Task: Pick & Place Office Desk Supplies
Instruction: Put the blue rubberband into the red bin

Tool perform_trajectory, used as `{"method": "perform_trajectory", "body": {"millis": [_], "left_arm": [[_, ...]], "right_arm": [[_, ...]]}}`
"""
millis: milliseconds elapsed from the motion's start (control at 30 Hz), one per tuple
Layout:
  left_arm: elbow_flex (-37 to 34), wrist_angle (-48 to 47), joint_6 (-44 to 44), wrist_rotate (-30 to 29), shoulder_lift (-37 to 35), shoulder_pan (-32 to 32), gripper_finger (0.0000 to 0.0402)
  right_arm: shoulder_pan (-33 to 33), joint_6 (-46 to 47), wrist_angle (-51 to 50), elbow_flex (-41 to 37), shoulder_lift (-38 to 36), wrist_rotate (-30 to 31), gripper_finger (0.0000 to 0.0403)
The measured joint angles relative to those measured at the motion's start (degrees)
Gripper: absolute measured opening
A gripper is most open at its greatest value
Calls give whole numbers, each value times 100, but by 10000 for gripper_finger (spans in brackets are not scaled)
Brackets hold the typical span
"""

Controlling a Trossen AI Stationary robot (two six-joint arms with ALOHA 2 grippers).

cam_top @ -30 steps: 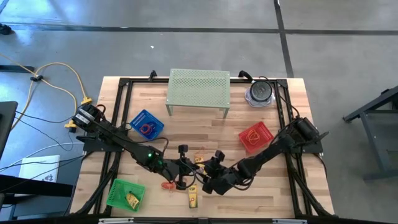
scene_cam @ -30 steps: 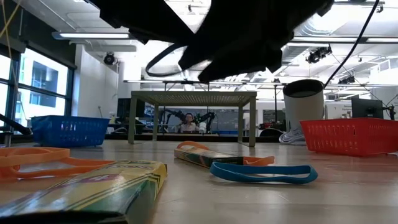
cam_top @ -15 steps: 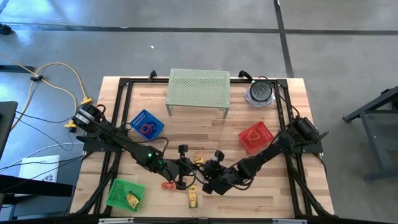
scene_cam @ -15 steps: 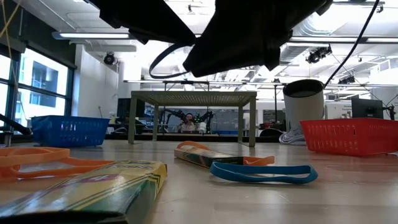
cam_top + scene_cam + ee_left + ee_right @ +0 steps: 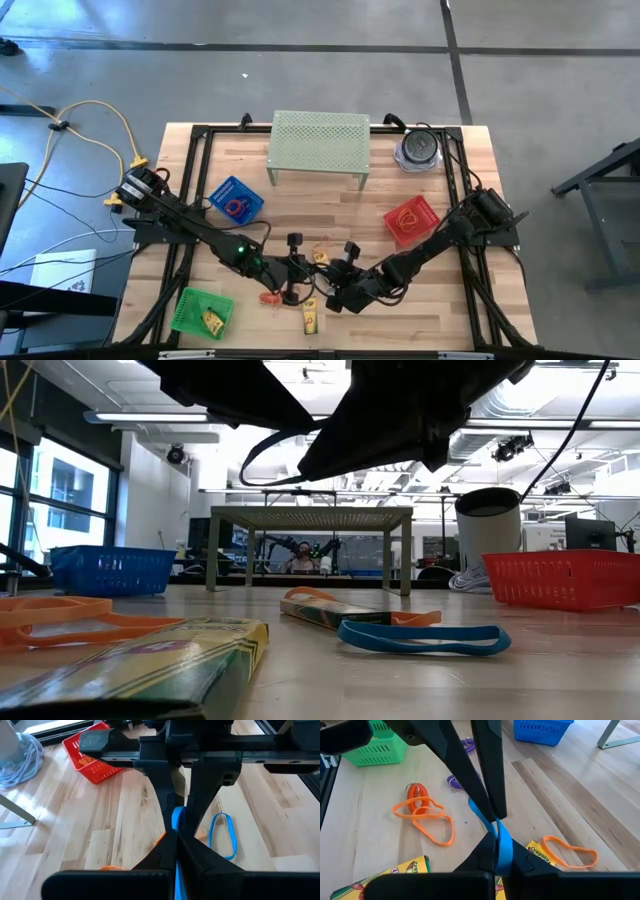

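A blue rubber band [image 5: 178, 817] hangs above the table's near middle, between my two grippers. My left gripper [image 5: 306, 273] comes from the left and is shut on it. My right gripper [image 5: 330, 282] comes from the right, tip to tip with the left, and is also shut on it. A second blue band [image 5: 222, 834] lies flat on the wood below. Orange bands [image 5: 425, 817] and purple loops [image 5: 455, 782] lie loose nearby. A yellow crayon box [image 5: 310, 316] rests flat near the front edge. My left gripper pinches the blue band [image 5: 177, 870] between its two fingers, slanting down from the table's left. The band's strip runs on past the fingertips toward the other gripper, clear of the table. My right gripper pinches the same band [image 5: 503, 846] between its two fingers, just beside the left gripper's tips, slanting down from the table's right. The strip [image 5: 476, 809] runs up behind the left gripper's fingers [image 5: 492, 795], lifted clear of the wood.
A blue basket [image 5: 236, 200], a red basket [image 5: 411, 220] and a green basket [image 5: 201, 310] stand around the work area. A pale green perforated stand [image 5: 319, 143] and a grey round container [image 5: 418, 148] stand at the far edge. Another orange band [image 5: 570, 852] lies by a crayon box [image 5: 538, 853].
My right gripper has shut on the blue band that my left gripper holds up. Both arms have stayed in place, and the band stays clear of the table.
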Motion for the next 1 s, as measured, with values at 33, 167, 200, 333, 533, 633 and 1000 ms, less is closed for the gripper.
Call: {"method": "perform_trajectory", "body": {"millis": [33,167,200,333,533,633,1000], "left_arm": [[0,2,2,2,-1,-7,12],[0,13,153,1,-1,-65,50],[0,17,225,2,-1,-81,64],[-2,29,306,2,-1,-119,123],[-2,60,234,2,-1,-97,201],[-4,87,232,2,-1,-91,219],[-7,83,217,4,-3,-91,225]], "right_arm": [[0,1,0,0,0,-1,3],[0,1,2,0,0,-42,2],[0,1,2,0,0,-59,2],[0,1,2,0,0,-123,2],[0,95,-214,0,-2,-244,2],[4,300,-606,0,-37,-268,2],[411,2066,-3291,0,-719,287,2]]}}
